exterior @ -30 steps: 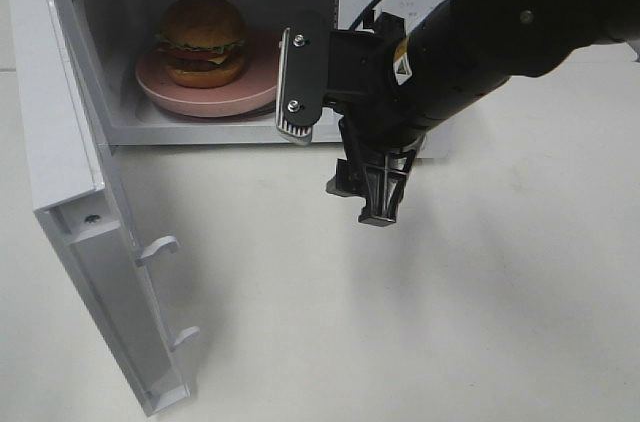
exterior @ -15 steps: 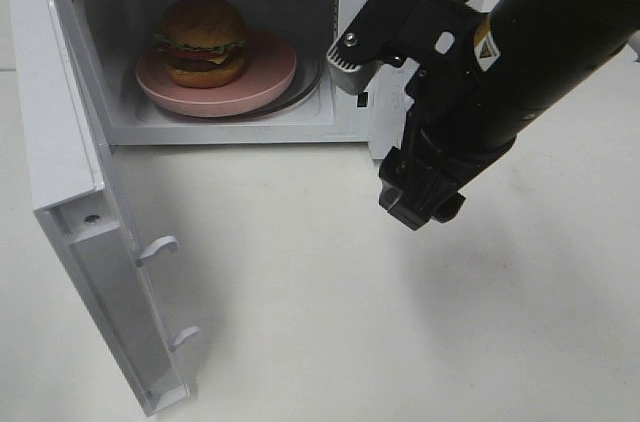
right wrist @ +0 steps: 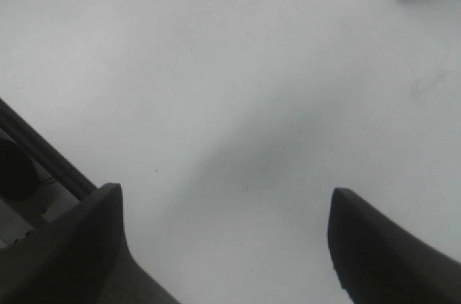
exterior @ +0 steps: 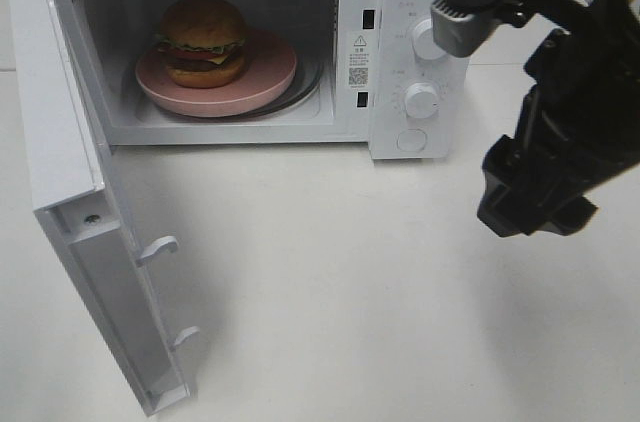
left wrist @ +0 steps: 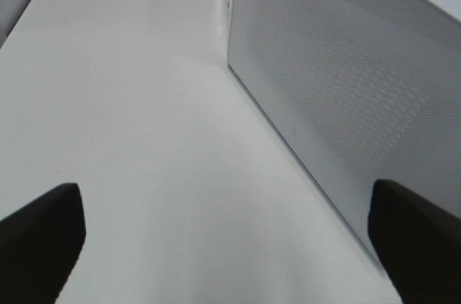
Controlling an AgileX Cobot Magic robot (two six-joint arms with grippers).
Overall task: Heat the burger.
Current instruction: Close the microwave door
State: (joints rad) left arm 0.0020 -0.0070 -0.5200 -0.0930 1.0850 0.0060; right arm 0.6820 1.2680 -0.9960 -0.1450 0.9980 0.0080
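Nearest, the door (exterior: 70, 192) of the microwave (exterior: 395, 52) hangs open. The right gripper (right wrist: 227, 246) hovers wide and empty above the table (exterior: 330, 292). The left gripper (left wrist: 223, 239), equally spread, faces a perforated panel (left wrist: 346, 102), perhaps the microwave's side. Farther back, the burger (exterior: 203, 39) sits on a pink plate (exterior: 270, 72) inside.

- Burger (exterior: 203, 39): golden-brown bun, green lettuce, red tomato, yellow cheese, dark patty.
- Plate (exterior: 272, 70): pink.
- Microwave (exterior: 392, 32): white, one panel finely dotted.
- Table (exterior: 350, 272): white.
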